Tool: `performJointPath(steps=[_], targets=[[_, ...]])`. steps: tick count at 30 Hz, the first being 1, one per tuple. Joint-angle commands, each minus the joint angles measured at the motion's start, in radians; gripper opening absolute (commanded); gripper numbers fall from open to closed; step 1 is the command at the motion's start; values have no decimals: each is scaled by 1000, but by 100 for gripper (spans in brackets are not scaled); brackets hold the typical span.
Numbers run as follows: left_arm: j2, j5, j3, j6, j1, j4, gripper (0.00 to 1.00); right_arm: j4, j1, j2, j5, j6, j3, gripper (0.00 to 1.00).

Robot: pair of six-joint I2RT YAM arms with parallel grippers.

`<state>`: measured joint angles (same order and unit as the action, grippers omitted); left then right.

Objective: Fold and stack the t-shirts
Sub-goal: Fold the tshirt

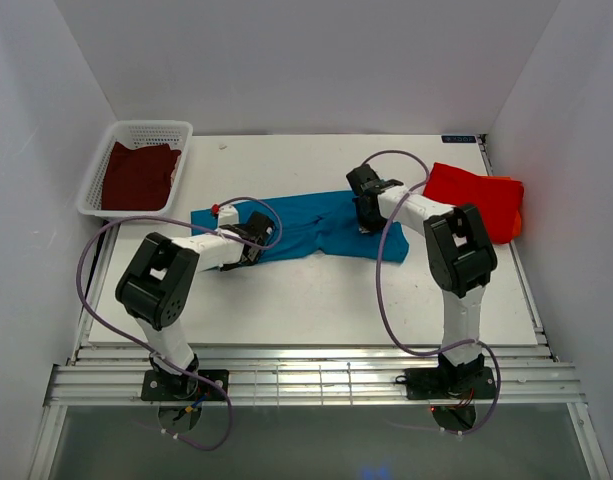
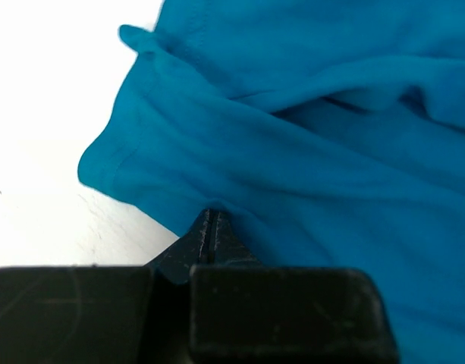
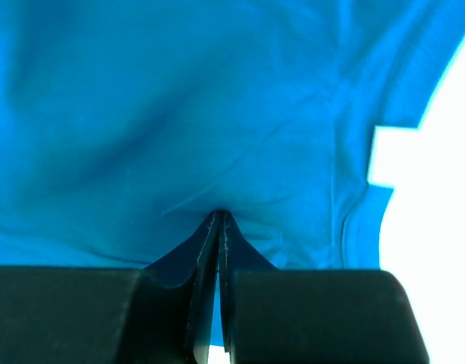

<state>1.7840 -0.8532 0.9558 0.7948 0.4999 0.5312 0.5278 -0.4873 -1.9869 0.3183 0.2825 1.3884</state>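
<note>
The teal-blue t-shirt (image 1: 306, 228) lies spread and rumpled across the middle of the table. My left gripper (image 1: 254, 242) is shut at its left part, the fingertips (image 2: 209, 218) pinching the cloth's near edge (image 2: 293, 152). At the shirt's right part my right gripper (image 1: 369, 216) is shut too; the cloth (image 3: 179, 114) puckers where its fingertips (image 3: 219, 216) meet. The red-orange t-shirt (image 1: 476, 200) lies folded at the right edge of the table. The maroon t-shirt (image 1: 136, 175) lies in the basket.
A white mesh basket (image 1: 151, 128) stands at the back left corner. White walls close in the table on the left, back and right. Purple cables loop from both arms over the near part of the table (image 1: 316, 300).
</note>
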Motion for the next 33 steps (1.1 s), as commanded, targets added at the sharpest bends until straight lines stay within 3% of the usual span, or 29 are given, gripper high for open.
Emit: performJointPath(steps=[1,7,12,15,21,27,33], targets=[[-49,193,-41,64,48,87,0,60,39,-101,57,-39,121,8],[-35,266,-138,139,83,93,0,100,95,-255,-13,-74,383,8],[-24,315,-201,248,233,118,0,176,116,-459,-50,-95,715,8],[-23,379,-213,320,319,118,0,167,127,-539,-80,-94,820,8],[90,430,-169,376,463,119,0,43,159,-599,-238,-49,831,8],[169,500,-31,371,604,118,0,-127,196,-590,-349,-5,804,13],[120,421,87,354,689,178,0,-320,233,-474,-452,-19,718,25]])
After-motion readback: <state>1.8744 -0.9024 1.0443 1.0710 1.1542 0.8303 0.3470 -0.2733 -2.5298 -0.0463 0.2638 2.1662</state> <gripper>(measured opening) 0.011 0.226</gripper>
